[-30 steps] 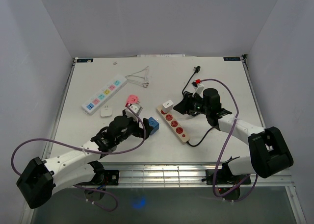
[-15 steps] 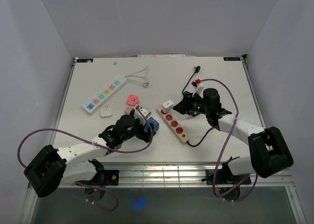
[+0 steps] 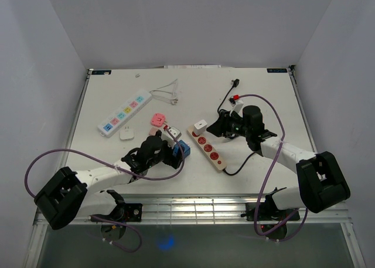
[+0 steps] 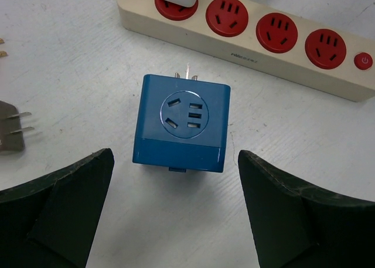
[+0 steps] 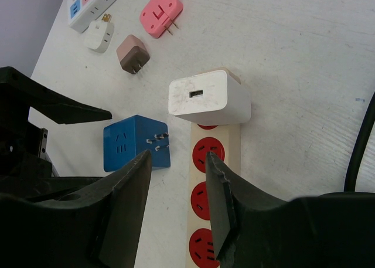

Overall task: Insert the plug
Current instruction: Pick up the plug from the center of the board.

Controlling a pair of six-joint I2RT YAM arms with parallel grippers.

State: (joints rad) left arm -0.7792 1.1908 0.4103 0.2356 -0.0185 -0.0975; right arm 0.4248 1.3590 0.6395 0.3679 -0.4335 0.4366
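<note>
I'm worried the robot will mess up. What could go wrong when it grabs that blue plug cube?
The blue adapter lies with its prongs pointing sideways at the power strip, so the open left gripper must tip it; it might slip or twist. The white charger fills the end socket, so the bulky adapter could bump it. The right gripper hovers near the strip, so the arms might collide.

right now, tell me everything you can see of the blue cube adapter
The blue cube adapter is a glossy plastic block with rounded edges. Its upward face carries a round inset with socket slots; metal prongs stick out sideways toward the beige power strip, stopping short of it. It lies flat on the white table, untouched, between the fingers of the open left end effector.
</note>
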